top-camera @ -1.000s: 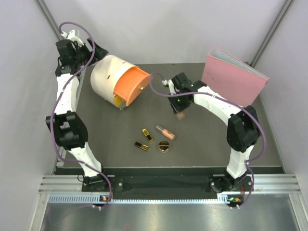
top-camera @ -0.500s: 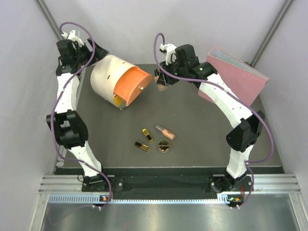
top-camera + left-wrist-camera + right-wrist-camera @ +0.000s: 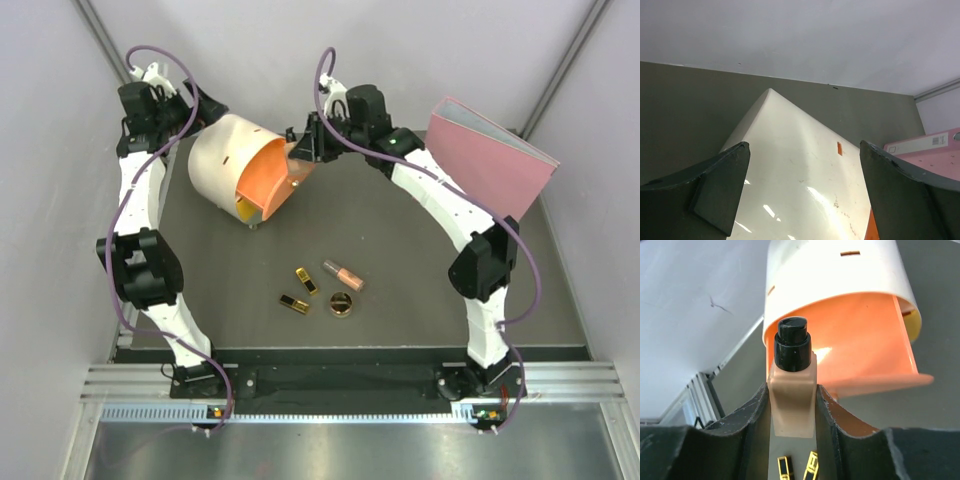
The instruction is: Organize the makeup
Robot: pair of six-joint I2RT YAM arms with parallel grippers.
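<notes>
My right gripper (image 3: 303,152) is shut on a peach bottle with a black cap (image 3: 792,399) and holds it in the air at the mouth of the open orange drawer (image 3: 272,178) of the cream cylindrical box (image 3: 222,158). On the mat lie two gold-and-black lipstick cases (image 3: 306,281) (image 3: 293,302), a peach bottle with a clear cap (image 3: 344,274) and a round gold compact (image 3: 342,304). The two cases also show below the held bottle in the right wrist view (image 3: 785,468). My left gripper (image 3: 805,200) is open, its fingers in the air by the back left end of the cream box (image 3: 800,170).
A pink binder (image 3: 487,159) stands at the back right of the dark mat (image 3: 420,270). Grey walls enclose the back and sides. The box sits at the mat's back left.
My right arm has carried the peach bottle up and left, from the middle of the mat to the drawer's mouth. The left arm has not moved.
</notes>
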